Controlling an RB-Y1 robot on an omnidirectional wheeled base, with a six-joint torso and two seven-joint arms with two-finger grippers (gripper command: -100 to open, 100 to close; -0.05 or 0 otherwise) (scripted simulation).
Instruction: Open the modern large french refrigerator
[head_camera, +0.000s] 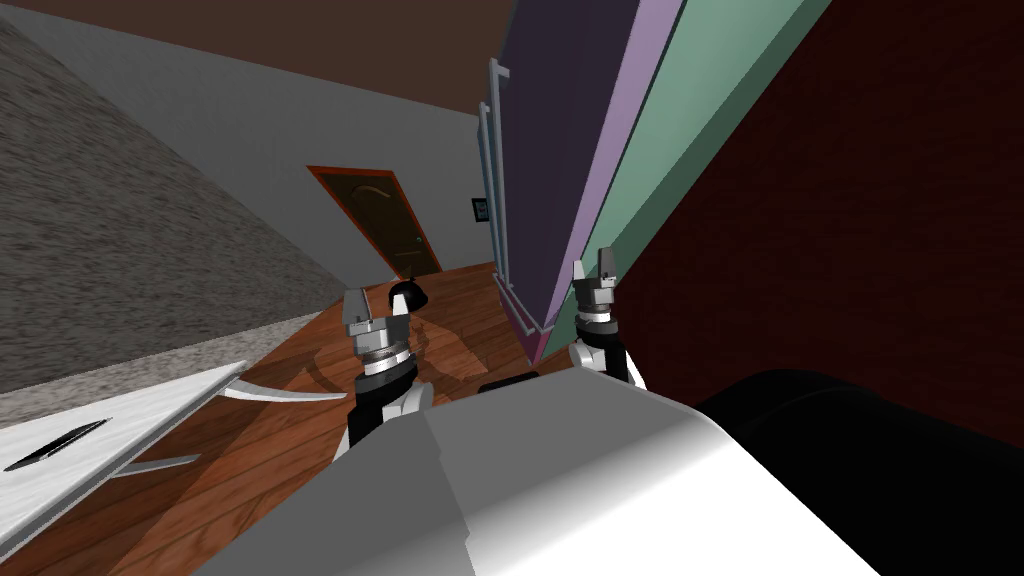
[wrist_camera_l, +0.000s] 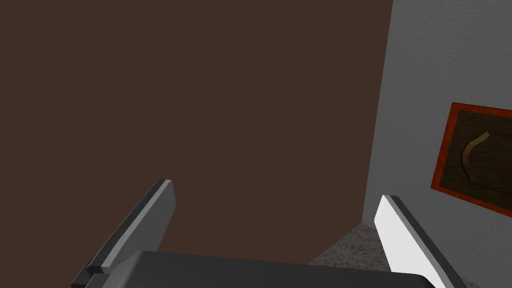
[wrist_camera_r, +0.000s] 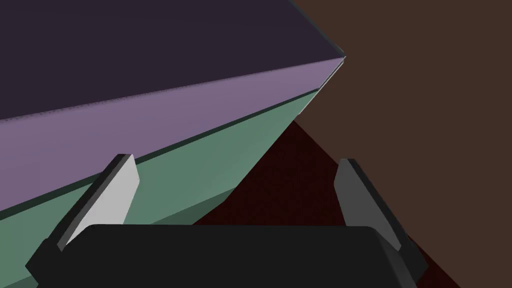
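Between the open fingers of the right gripper (wrist_camera_r: 236, 161), which hold nothing, I see the side of the refrigerator (head_camera: 560, 150): a dark purple part, then a lilac band, then a green part, with a thin dark seam between lilac and green. This gripper stands near the low corner of the refrigerator, on the side toward the dark red wall (head_camera: 850, 200). The refrigerator itself rises tall from the wooden floor (head_camera: 460, 330), close against that wall, and it looks closed.

Its long pale handles (head_camera: 499, 170) run upright along the far edge of the purple part, well apart from the right gripper. The left gripper (head_camera: 378, 303) hangs over the floor on the handles' side, with fingers also spread and empty.

I judge the step in hand is the approach, with no handle gripped yet. To do it well, the chosen hand should come around to the front and keep the fingers spread. One finger should pass on each side of one bar at a middle height, and they should close firmly only after that. The pull should then follow the door's arc, not a straight line, so the fingers do not slip off.
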